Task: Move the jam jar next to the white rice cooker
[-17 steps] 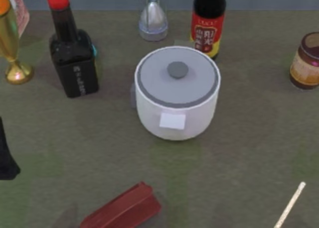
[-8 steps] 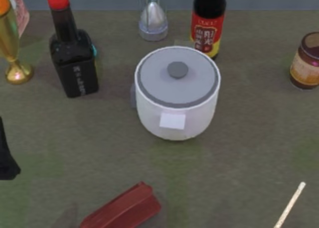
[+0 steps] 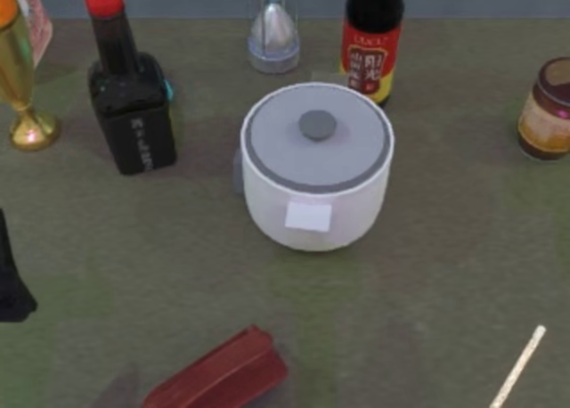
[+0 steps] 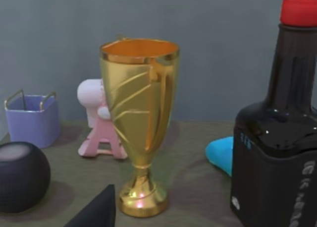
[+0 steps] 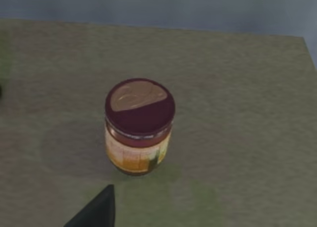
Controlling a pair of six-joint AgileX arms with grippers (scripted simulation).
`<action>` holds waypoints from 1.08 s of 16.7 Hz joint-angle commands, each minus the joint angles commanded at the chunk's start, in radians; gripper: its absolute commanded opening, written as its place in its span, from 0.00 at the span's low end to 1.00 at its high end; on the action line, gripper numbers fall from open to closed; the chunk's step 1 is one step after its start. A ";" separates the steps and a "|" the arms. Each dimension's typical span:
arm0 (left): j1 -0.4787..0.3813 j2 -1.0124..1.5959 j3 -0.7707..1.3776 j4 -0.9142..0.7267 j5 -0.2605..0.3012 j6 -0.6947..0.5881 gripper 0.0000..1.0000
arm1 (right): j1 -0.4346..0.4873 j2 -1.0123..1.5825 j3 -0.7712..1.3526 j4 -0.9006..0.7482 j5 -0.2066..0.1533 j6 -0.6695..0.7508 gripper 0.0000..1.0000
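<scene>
The white rice cooker (image 3: 316, 167) stands in the middle of the table, with a grey-ringed lid and a round grey knob. The jam jar (image 3: 545, 110) stands upright at the table's right edge, well apart from the cooker. The right wrist view looks down on the jam jar (image 5: 139, 125), with its maroon lid and tan-orange label. Of my right gripper only one dark fingertip (image 5: 99, 209) shows, short of the jar, touching nothing. My left gripper (image 3: 11, 283) is parked at the left edge; its fingertip (image 4: 99, 209) shows near a gold trophy (image 4: 141, 123).
Behind the cooker stand a dark bottle with a red-yellow label (image 3: 372, 38) and an hourglass (image 3: 273, 29). A black red-capped sauce bottle (image 3: 129, 92) and the gold trophy (image 3: 22, 78) are at the left. A red block (image 3: 218, 372) and a thin white rod (image 3: 518, 368) lie in front.
</scene>
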 joint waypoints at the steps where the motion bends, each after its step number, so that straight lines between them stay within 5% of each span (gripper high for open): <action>1: 0.000 0.000 0.000 0.000 0.000 0.000 1.00 | -0.001 0.095 0.119 -0.046 -0.002 -0.011 1.00; 10: 0.000 0.000 0.000 0.000 0.000 0.000 1.00 | 0.019 1.014 1.070 -0.443 -0.036 -0.138 1.00; 18: 0.000 0.000 0.000 0.000 0.000 0.000 1.00 | 0.049 1.549 1.427 -0.770 -0.054 -0.239 1.00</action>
